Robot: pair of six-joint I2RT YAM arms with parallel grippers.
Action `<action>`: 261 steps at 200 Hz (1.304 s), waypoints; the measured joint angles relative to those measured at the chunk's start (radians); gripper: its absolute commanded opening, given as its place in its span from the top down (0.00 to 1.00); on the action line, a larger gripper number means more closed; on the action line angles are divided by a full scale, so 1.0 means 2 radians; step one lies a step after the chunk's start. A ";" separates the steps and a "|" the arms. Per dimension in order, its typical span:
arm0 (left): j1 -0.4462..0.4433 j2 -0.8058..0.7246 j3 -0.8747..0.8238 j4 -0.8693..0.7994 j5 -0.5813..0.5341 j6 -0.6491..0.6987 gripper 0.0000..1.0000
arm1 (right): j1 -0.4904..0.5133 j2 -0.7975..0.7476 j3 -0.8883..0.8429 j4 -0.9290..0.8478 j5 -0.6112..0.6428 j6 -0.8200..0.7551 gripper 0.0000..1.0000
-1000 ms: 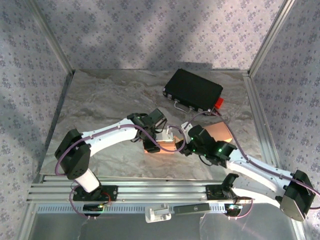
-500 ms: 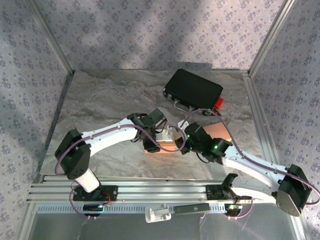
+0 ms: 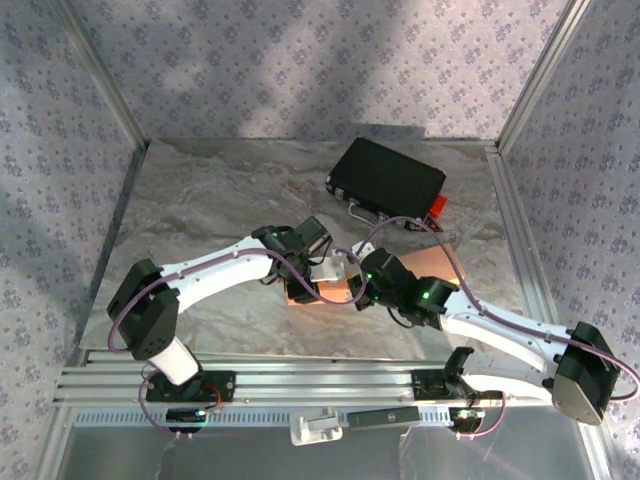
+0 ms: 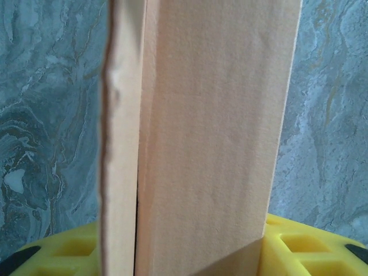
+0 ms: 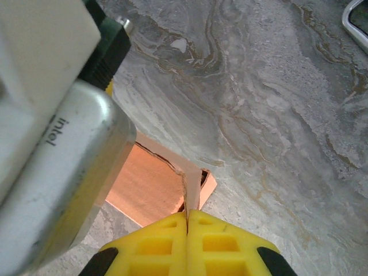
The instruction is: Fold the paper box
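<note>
- Paper box (image 3: pixel 322 292): copper-orange card, sitting near the middle of the marble-patterned worktop (image 3: pixel 220 190), between the two end effectors.
- A flat panel (image 3: pixel 437 264) of the same colour lies on the worktop to the right of it. Cannot tell where it joins the box.
- Left end effector (image 3: pixel 304 288): at the box's left side. In the left wrist view two upright card layers (image 4: pixel 218 115) stand between the yellow fingers (image 4: pixel 310 247) and hide the gap, so I cannot tell whether they clamp.
- Right end effector (image 3: pixel 355 291): at the box's right side. In the right wrist view the yellow fingers (image 5: pixel 221 241) are pressed together on the thin edge of a box wall (image 5: pixel 192 192).
- Silver intel-marked camera housing (image 5: pixel 63 172) sits close on the left of that view.
- Black case (image 3: pixel 388 178) is at the back of the worktop, just right of centre, a short way behind the box.
</note>
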 measured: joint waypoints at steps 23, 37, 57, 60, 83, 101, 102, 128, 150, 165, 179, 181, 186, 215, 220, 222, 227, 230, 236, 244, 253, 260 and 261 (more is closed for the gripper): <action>0.000 0.000 0.000 0.002 0.000 -0.004 0.50 | 0.003 0.000 0.000 0.001 0.010 0.020 0.98; 0.000 0.000 0.000 0.006 0.001 -0.008 0.50 | 0.004 0.000 0.000 0.003 0.015 0.037 0.99; 0.002 -0.001 -0.002 0.015 0.002 -0.013 0.50 | 0.004 0.000 0.000 0.009 0.019 0.064 1.00; 0.002 -0.001 -0.003 0.016 0.002 -0.014 0.49 | 0.004 0.000 0.000 0.010 0.019 0.069 1.00; 0.002 -0.001 -0.006 0.024 0.005 -0.019 0.49 | 0.005 0.002 0.000 0.017 0.022 0.100 1.00; 0.003 -0.001 -0.006 0.025 0.006 -0.021 0.49 | 0.006 0.004 0.000 0.019 0.024 0.117 1.00; 0.003 -0.001 -0.006 0.025 0.006 -0.021 0.49 | 0.007 0.004 0.000 0.020 0.024 0.118 1.00; 0.003 -0.001 -0.006 0.025 0.006 -0.025 0.49 | 0.011 0.008 0.000 0.021 0.032 0.130 1.00; 0.004 -0.001 -0.006 0.024 0.006 -0.028 0.49 | 0.016 0.014 0.000 0.025 0.042 0.138 1.00; 0.005 -0.001 -0.006 0.025 0.006 -0.030 0.49 | 0.021 0.019 -0.002 0.029 0.051 0.143 1.00; 0.005 -0.001 -0.006 0.025 0.006 -0.030 0.49 | 0.025 0.019 -0.004 0.032 0.060 0.146 1.00; 0.005 -0.001 -0.006 0.025 0.006 -0.030 0.49 | 0.026 0.019 -0.004 0.032 0.060 0.146 1.00; 0.005 -0.001 -0.007 0.025 0.006 -0.030 0.49 | 0.027 0.019 -0.004 0.032 0.064 0.147 1.00; 0.005 -0.001 -0.007 0.025 0.006 -0.030 0.50 | 0.033 0.020 -0.005 0.032 0.075 0.161 1.00; 0.005 -0.001 -0.007 0.025 0.006 -0.030 0.50 | 0.034 0.020 -0.005 0.032 0.076 0.165 1.00; 0.005 -0.001 -0.007 0.025 0.006 -0.030 0.50 | 0.034 0.020 -0.005 0.032 0.077 0.166 1.00; 0.005 -0.001 -0.007 0.025 0.006 -0.030 0.50 | 0.035 0.020 -0.005 0.032 0.078 0.169 1.00; 0.005 -0.001 -0.007 0.025 0.006 -0.030 0.50 | 0.035 0.020 -0.005 0.032 0.080 0.171 1.00; 0.005 -0.001 -0.007 0.025 0.006 -0.031 0.50 | 0.037 0.021 -0.005 0.032 0.083 0.175 1.00; 0.005 -0.001 -0.007 0.025 0.006 -0.032 0.50 | 0.040 0.022 -0.005 0.032 0.088 0.181 1.00; 0.005 -0.001 -0.007 0.025 0.006 -0.032 0.50 | 0.044 0.024 -0.005 0.032 0.094 0.188 1.00; 0.005 -0.001 -0.007 0.025 0.006 -0.033 0.50 | 0.047 0.025 -0.003 0.031 0.100 0.195 1.00; 0.005 -0.001 -0.007 0.025 0.006 -0.033 0.50 | 0.047 0.025 -0.003 0.031 0.100 0.195 1.00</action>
